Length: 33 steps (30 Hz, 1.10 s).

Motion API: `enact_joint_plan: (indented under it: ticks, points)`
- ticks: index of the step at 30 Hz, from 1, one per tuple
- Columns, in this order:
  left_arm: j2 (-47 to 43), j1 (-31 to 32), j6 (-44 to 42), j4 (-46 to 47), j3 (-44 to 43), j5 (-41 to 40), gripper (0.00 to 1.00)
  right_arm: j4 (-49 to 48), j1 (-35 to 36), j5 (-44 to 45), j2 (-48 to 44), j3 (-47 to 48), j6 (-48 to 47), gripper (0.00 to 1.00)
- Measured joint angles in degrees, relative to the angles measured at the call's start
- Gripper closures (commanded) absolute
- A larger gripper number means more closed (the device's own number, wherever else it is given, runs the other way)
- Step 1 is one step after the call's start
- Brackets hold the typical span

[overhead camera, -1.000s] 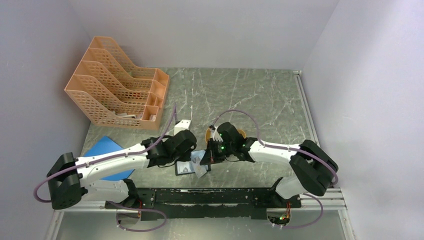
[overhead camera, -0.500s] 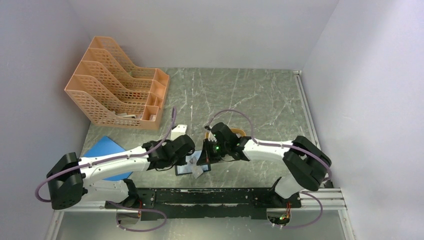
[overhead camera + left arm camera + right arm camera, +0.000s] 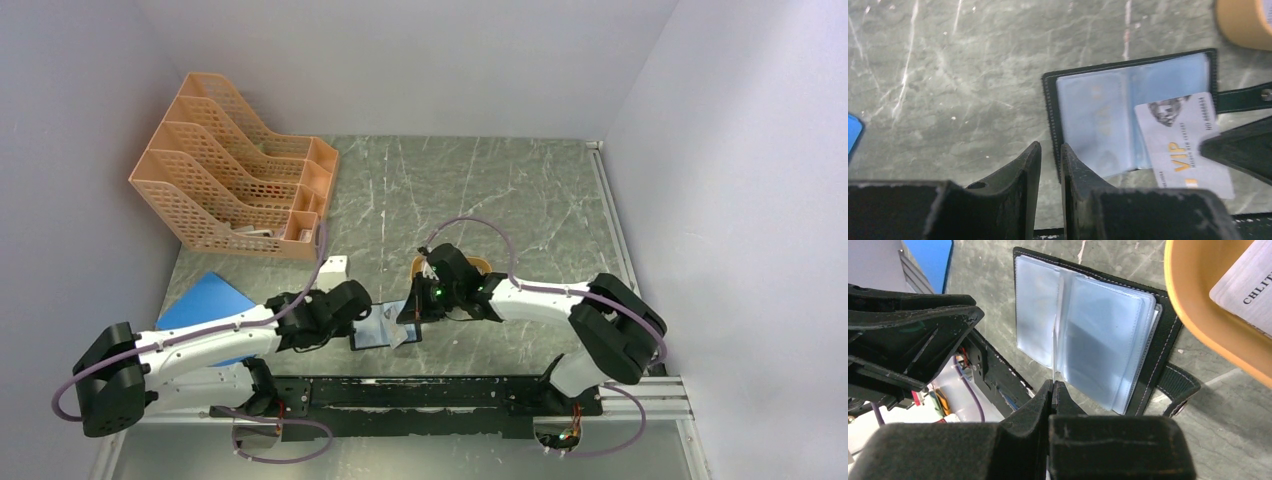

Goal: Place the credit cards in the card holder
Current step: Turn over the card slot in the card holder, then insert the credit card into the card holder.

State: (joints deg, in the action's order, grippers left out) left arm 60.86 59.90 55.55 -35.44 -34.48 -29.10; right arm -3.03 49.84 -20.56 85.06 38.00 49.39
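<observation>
The right gripper (image 3: 1053, 386), clamped on a credit card (image 3: 1178, 142), hangs just above the card holder (image 3: 1108, 330); the left gripper (image 3: 1050, 157), slightly apart, holds nothing.

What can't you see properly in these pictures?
- Top view: the card holder is partly hidden by the left arm and right arm.
- Top view: the orange tray is nearly covered by the right arm.
- Right wrist view: the tray's card is cut off by the picture edge.
- Right wrist view: the held card shows edge-on, face unseen.
</observation>
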Motion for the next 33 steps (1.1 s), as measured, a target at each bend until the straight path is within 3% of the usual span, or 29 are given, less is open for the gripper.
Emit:
enact_joint_plan:
  ticks: [33]
  points:
    - [0.55, -1.60, 1.22, 3.26, 6.32, 4.83, 0.77, -6.60, -0.02, -2.82, 5.81, -0.35, 2.71, 1.00]
